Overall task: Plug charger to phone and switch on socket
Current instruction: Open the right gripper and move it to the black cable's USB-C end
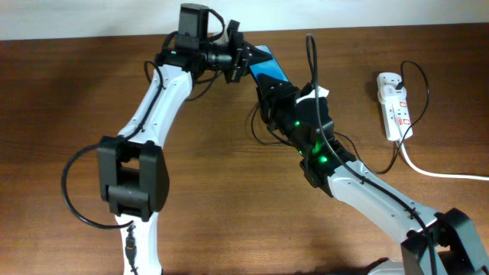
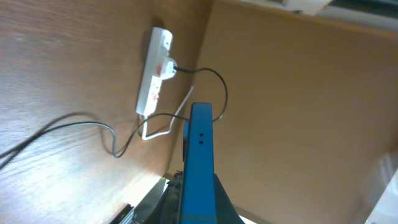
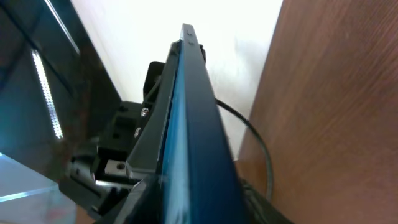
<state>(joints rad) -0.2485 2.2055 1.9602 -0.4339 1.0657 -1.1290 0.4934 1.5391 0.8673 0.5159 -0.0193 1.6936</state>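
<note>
The phone (image 1: 267, 70) is lifted off the table on its edge, with its blue screen partly showing. My left gripper (image 1: 246, 63) is shut on its far end and my right gripper (image 1: 269, 90) is opening at its near end. The left wrist view shows the phone's blue edge (image 2: 200, 155) rising from the jaws (image 2: 199, 211). The right wrist view shows the phone (image 3: 196, 124) edge-on between the jaws (image 3: 199, 211). The white socket (image 1: 393, 105) lies at the right and also shows in the left wrist view (image 2: 154, 74). The charger cable (image 1: 425, 95) (image 2: 221, 87) runs from it. Its plug tip is hidden.
The socket's thick white lead (image 1: 435, 172) (image 2: 163, 127) runs off the right edge of the wooden table (image 1: 214, 191). The charger cable loops across the table behind my right arm. A pale wall borders the table's far edge.
</note>
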